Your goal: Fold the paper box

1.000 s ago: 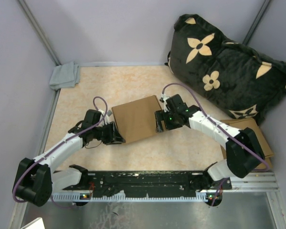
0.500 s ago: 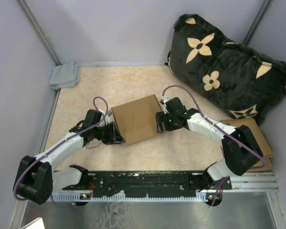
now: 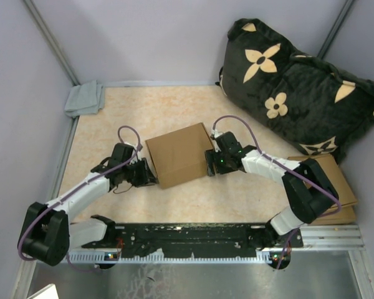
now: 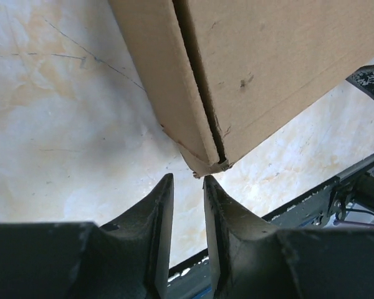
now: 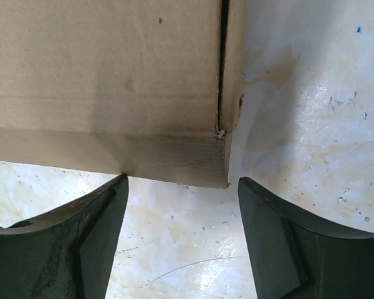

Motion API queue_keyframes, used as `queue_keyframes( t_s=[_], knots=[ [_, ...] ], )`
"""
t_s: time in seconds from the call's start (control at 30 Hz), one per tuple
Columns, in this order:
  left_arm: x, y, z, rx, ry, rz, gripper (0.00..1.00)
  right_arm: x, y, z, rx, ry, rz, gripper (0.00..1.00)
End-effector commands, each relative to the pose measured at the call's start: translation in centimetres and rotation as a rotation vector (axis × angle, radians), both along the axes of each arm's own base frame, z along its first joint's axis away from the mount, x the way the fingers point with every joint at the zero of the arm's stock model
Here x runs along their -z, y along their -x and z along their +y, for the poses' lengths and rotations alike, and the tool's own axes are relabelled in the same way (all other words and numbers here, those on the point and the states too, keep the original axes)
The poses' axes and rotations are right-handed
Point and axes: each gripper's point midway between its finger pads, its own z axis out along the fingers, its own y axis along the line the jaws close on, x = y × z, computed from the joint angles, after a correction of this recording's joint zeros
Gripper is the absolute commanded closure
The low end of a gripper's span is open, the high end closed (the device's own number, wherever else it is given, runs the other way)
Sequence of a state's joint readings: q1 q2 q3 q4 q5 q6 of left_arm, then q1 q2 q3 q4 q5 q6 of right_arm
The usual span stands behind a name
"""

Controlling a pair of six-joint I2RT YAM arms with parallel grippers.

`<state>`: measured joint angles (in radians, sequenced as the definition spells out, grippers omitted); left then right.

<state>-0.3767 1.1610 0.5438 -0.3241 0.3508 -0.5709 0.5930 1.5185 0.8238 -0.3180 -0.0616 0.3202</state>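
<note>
The box [image 3: 179,154] lies closed and flat-topped on the table [image 3: 112,124], in the middle, between the two grippers. The left gripper [image 3: 146,174] sits low at the box's near-left corner. In the left wrist view its fingers [image 4: 159,224] stand only a narrow slit apart with nothing between them, and the crumpled corner of the box [image 4: 280,62] lies just beyond the tips, where a side seam gapes slightly. The right gripper [image 3: 210,163] is at the box's right side. In the right wrist view its fingers [image 5: 93,224] are spread wide and grasp nothing; the box [image 5: 100,75] shows one side wall just past the tips, the left tip meeting that wall's lower edge. A dark flowered pillow [image 3: 299,93] leans in the far right corner, a grey cloth [image 3: 85,98] lies far left, and a second cardboard piece [image 3: 340,177] lies under the right arm.
</note>
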Motion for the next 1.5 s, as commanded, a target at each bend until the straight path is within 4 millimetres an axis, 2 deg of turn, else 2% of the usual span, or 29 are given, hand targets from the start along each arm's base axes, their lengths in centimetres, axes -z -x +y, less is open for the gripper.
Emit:
queue_keyframes(
  t_s=[0.0, 0.17, 0.3, 0.33, 0.37, 0.43, 0.47, 0.5, 0.6, 0.63, 0.73, 0.8, 0.93, 1.13, 1.2, 1.4, 1.47],
  knots=[
    [-1.8, -0.9, 0.5, -0.040, -0.006, -0.077, 0.68, -2.4, -1.1, 0.3, 0.023, -0.033, -0.092, 0.28],
    [-6.7, -2.3, 0.7, -0.066, 0.004, -0.197, 0.65, -6.6, -0.4, -0.1, 0.021, -0.084, -0.163, 0.26],
    [-9.7, -3.6, 0.7, -0.098, 0.025, -0.274, 0.65, -9.3, 0.7, 0.3, 0.001, -0.175, -0.208, 0.28],
    [-10.0, -4.1, 0.6, -0.104, 0.025, -0.290, 0.64, -9.9, 1.1, 0.8, -0.014, -0.213, -0.216, 0.35],
    [-10.3, -4.8, 0.6, -0.115, 0.024, -0.310, 0.64, -10.4, 1.5, 1.4, -0.035, -0.258, -0.224, 0.49],
    [-10.4, -6.4, 0.5, -0.141, 0.022, -0.346, 0.64, -11.2, 2.5, 3.4, -0.084, -0.366, -0.228, 0.95],
    [-10.0, -7.5, 0.4, -0.155, 0.016, -0.360, 0.65, -11.3, 3.0, 4.6, -0.109, -0.406, -0.229, 1.00],
    [-9.7, -8.4, 0.1, -0.161, 0.017, -0.372, 0.65, -11.4, 3.6, 6.0, -0.135, -0.438, -0.234, 1.00],
    [-7.8, -11.1, -0.9, -0.161, 0.003, -0.338, 0.68, -9.8, 4.9, 9.7, -0.198, -0.404, -0.232, 1.00],
    [-7.8, -11.9, -1.6, -0.146, 0.009, -0.338, 0.69, -9.1, 5.1, 10.8, -0.214, -0.380, -0.227, 1.00],
    [-6.7, -13.1, -2.8, -0.109, 0.012, -0.318, 0.71, -7.0, 4.6, 13.0, -0.207, -0.329, -0.216, 1.00],
    [-6.3, -13.5, -3.2, -0.098, 0.003, -0.317, 0.71, -6.4, 3.8, 14.0, -0.194, -0.335, -0.218, 1.00],
    [-5.0, -13.5, -2.9, -0.097, -0.029, -0.291, 0.71, -5.3, 2.8, 15.5, -0.184, -0.343, -0.232, 1.00],
    [-2.7, -12.6, -3.0, -0.089, -0.039, -0.218, 0.71, -5.4, 3.2, 18.6, -0.222, -0.403, -0.281, 1.00],
    [-1.8, -12.3, -3.1, -0.080, -0.043, -0.192, 0.72, -4.2, 3.2, 19.4, -0.216, -0.407, -0.273, 1.00],
    [0.5, -11.3, -3.3, -0.058, -0.055, -0.128, 0.73, -2.8, 1.1, 21.2, -0.152, -0.408, -0.292, 1.00],
    [1.2, -10.8, -3.4, -0.044, -0.061, -0.111, 0.75, -2.9, 0.3, 21.4, -0.127, -0.421, -0.327, 1.00]
  ],
)
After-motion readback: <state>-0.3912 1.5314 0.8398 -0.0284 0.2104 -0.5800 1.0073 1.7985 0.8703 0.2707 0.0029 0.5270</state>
